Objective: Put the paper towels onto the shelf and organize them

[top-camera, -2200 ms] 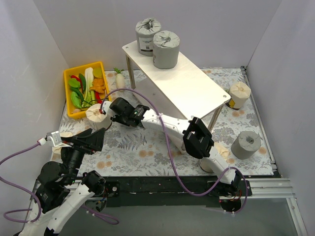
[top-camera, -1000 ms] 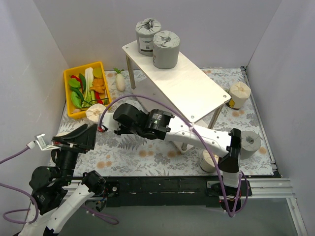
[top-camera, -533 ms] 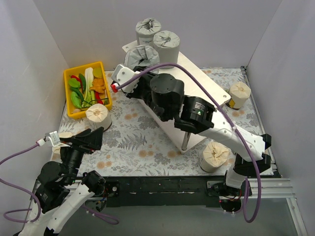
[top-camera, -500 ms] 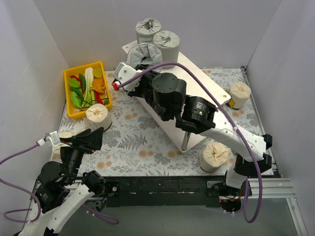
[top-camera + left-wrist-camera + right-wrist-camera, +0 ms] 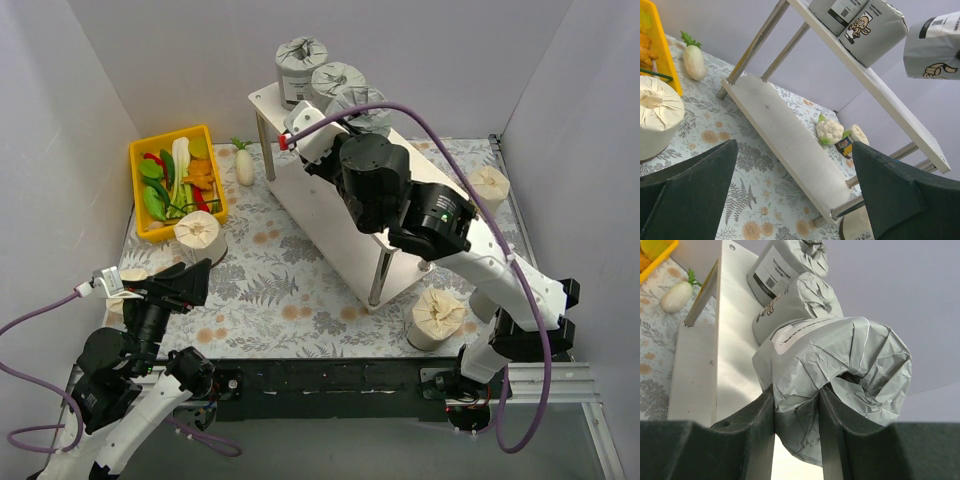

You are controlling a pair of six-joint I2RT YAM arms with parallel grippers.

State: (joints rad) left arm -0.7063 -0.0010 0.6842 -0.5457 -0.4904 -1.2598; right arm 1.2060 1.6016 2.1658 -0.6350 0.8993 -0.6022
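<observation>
Two rolls (image 5: 301, 68) on shelf (image 5: 320, 185) far end, third roll (image 5: 365, 103) beside them, bin (image 5: 165, 137) to left

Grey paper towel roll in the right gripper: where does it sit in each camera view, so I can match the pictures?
Top external: held grey roll is at upper centre, over the shelf top.
Left wrist: in the upper right corner, above the top board.
Right wrist: at centre, clamped in the right gripper.
Shared landmark: white radish, near a shelf leg.
</observation>
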